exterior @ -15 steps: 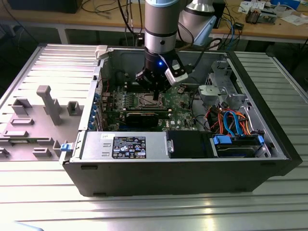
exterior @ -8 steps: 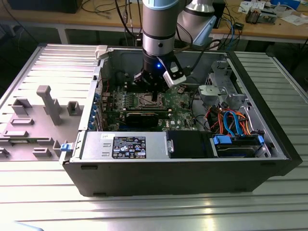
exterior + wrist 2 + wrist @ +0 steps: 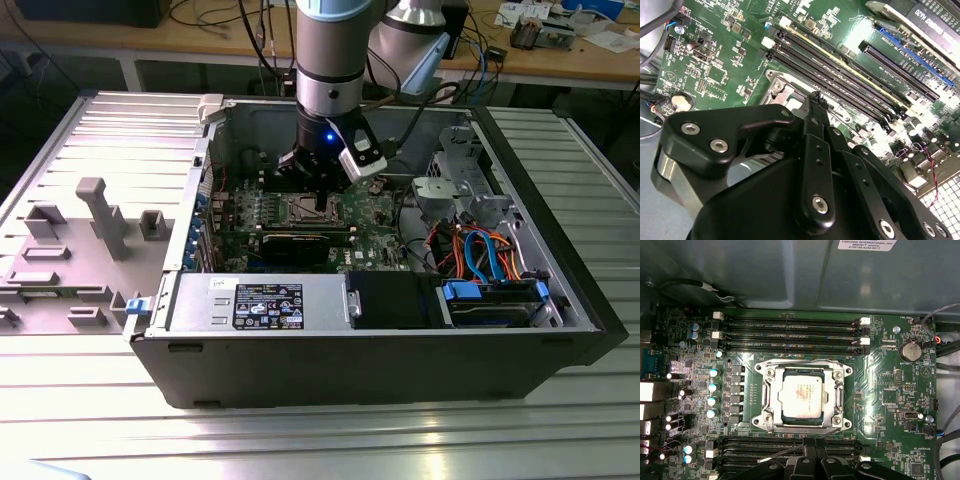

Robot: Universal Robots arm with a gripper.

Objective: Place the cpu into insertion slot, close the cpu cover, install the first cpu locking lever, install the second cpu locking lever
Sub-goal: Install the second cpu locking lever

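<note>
While lying open on its side, holds everything of interest: computer case (image 3: 400, 350) with green motherboard (image 3: 890, 390) on its floor, orange and blue cables (image 3: 480, 250) bundled toward the exterior view's right. Seated flat in the insertion slot (image 3: 840, 374), silvery top up: the cpu (image 3: 800, 399). Framing it on all sides, lying down flat around the chip: the cpu cover (image 3: 771, 395). Flanked by long black memory slots (image 3: 790, 332).

Poised just beside the socket's edge: the gripper (image 3: 815, 447), fingertips drawn narrow and together. Reaches those tips: a thin wire locking lever (image 3: 780, 454); cannot tell whether pinched or merely touched. Socket largely masked by the gripper's black body in the second wrist view.

Black label (image 3: 268, 305) on the power supply housing, white sticker (image 3: 865, 244) cut off at the case wall; print left unread.
</note>
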